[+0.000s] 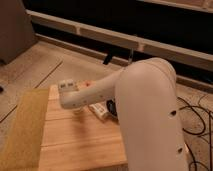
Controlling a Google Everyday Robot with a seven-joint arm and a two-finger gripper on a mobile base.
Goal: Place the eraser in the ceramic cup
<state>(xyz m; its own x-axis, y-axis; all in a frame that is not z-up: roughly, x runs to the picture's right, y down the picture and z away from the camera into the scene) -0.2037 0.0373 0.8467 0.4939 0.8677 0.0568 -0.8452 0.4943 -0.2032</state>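
- Your robot's big white arm point(145, 110) reaches across the wooden bench point(80, 145) and hides a lot of it.
- The claw point(75, 109) hangs under the far end of the arm, low over the bench top. It is partly open and still opening, but you cannot tell if it holds anything, because the arm covers it.
- You cannot see the eraser for sure. A small pale block point(99, 110) lies on the bench just beside the arm; it may be the eraser, but that is a guess.
- You cannot see the ceramic cup clearly either. Something dark and round point(112, 107) peeks out behind the arm, next to the pale block.
- What could go wrong: if you move now, the arm may bump the hidden things and push them off the bench.
- You might also drop the eraser in the wrong dish, since the cup is hidden from you.
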